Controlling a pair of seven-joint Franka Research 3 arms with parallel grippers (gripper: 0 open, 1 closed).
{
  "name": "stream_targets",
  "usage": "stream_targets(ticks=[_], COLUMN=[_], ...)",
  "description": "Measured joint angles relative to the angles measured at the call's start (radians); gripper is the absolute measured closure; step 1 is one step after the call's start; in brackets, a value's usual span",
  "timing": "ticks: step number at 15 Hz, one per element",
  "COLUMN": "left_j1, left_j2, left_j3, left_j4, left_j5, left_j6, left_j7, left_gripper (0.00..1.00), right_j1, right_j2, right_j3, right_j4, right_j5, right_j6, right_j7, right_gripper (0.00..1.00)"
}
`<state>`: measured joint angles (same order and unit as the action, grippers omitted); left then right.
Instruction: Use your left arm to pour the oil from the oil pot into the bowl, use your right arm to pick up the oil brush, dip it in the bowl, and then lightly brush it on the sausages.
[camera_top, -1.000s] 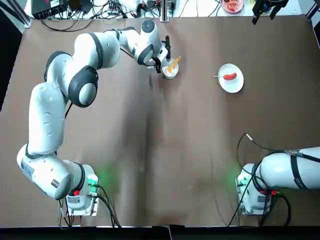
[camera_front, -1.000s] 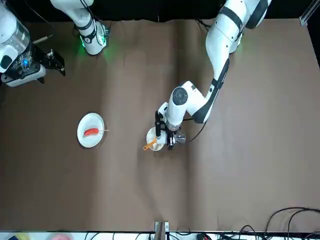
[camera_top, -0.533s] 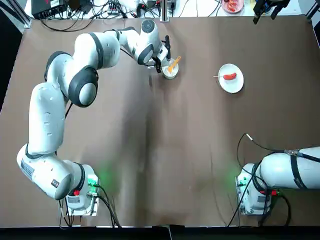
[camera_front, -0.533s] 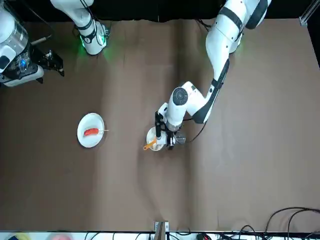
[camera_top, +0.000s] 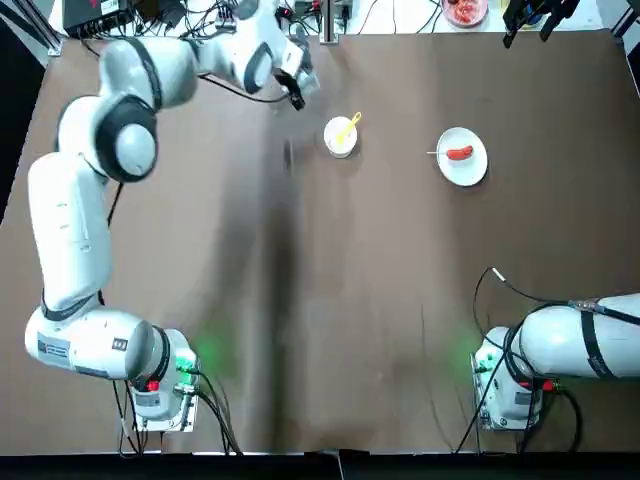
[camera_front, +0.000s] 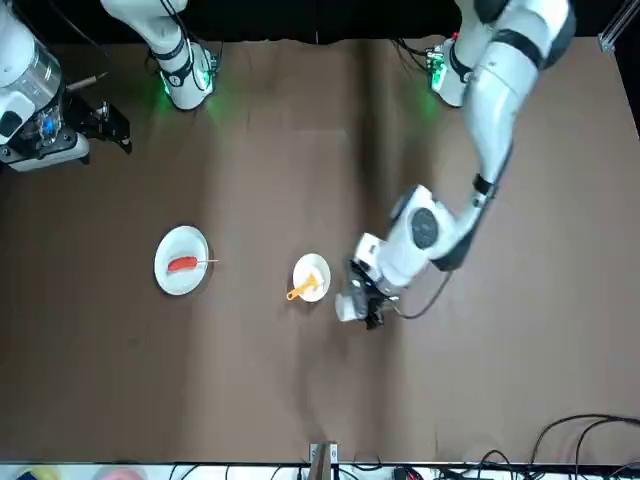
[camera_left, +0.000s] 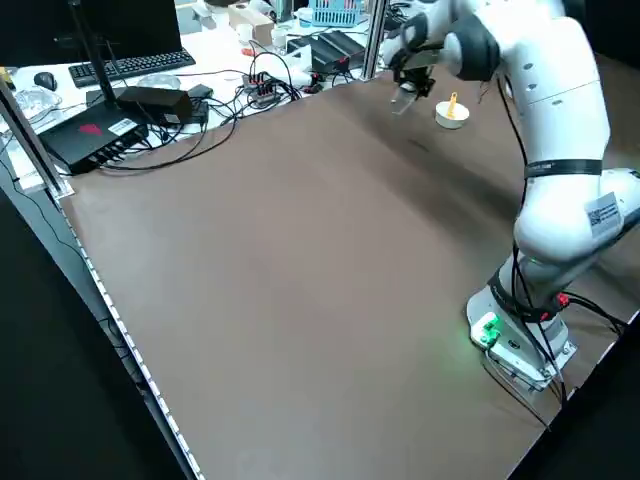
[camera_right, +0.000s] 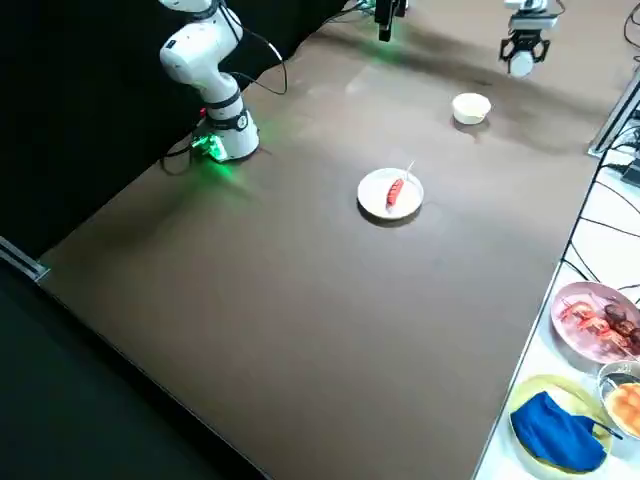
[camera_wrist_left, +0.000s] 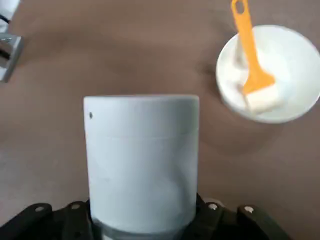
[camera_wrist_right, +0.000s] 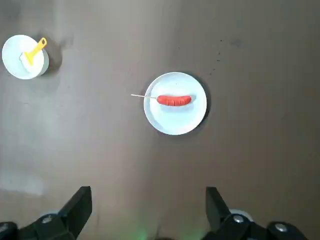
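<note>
My left gripper (camera_front: 366, 297) is shut on the oil pot (camera_wrist_left: 141, 160), whose white cap fills the left wrist view. It holds the pot above the table, to the robot's left of the bowl (camera_top: 340, 136) and apart from it. The small white bowl (camera_front: 311, 277) has the oil brush (camera_wrist_left: 248, 60) resting in it, yellow-orange handle sticking out over the rim. One red sausage (camera_wrist_right: 173, 100) on a thin skewer lies on the flat white plate (camera_top: 464, 170), right of the bowl. My right gripper (camera_wrist_right: 148, 210) hangs open high over the table, well away from the brush.
Cables and black electronics (camera_left: 110, 125) crowd the far edge behind the bowl. A side table past the right edge carries plates of food (camera_right: 598, 318) and a blue cloth (camera_right: 560, 430). A loose cable (camera_top: 497, 277) lies by the right arm's base.
The left arm has carried the oil pot from right above the bowl away to the robot's left and farther back. The brush and bowl stay put. The right gripper has barely moved.
</note>
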<state>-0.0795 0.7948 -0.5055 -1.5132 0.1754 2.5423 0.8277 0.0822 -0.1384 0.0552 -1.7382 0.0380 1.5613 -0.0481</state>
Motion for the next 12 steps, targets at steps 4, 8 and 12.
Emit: stream_targets(ticks=[4,8,12], left_j1=[0.164,0.301,0.417], left_j2=[0.018,0.026,0.023], left_j3=[-0.072,-0.131,-0.143], left_j4=[-0.048,-0.077,-0.076], left_j5=[-0.13,-0.319,-0.485], left_j6=[-0.019,-0.165,-0.326], left_j7=[0.203,0.344,0.509], left_gripper=[0.44,0.44,0.44], right_j1=[0.0,0.0,0.0], right_j2=[0.0,-0.001,-0.002], right_j3=[0.001,-0.001,-0.001], right_j4=[0.002,0.003,0.005], right_j5=[0.0,0.0,0.0], right_j6=[0.004,0.014,0.015], right_j7=[0.0,0.0,0.0], right_gripper=[0.0,0.0,0.0])
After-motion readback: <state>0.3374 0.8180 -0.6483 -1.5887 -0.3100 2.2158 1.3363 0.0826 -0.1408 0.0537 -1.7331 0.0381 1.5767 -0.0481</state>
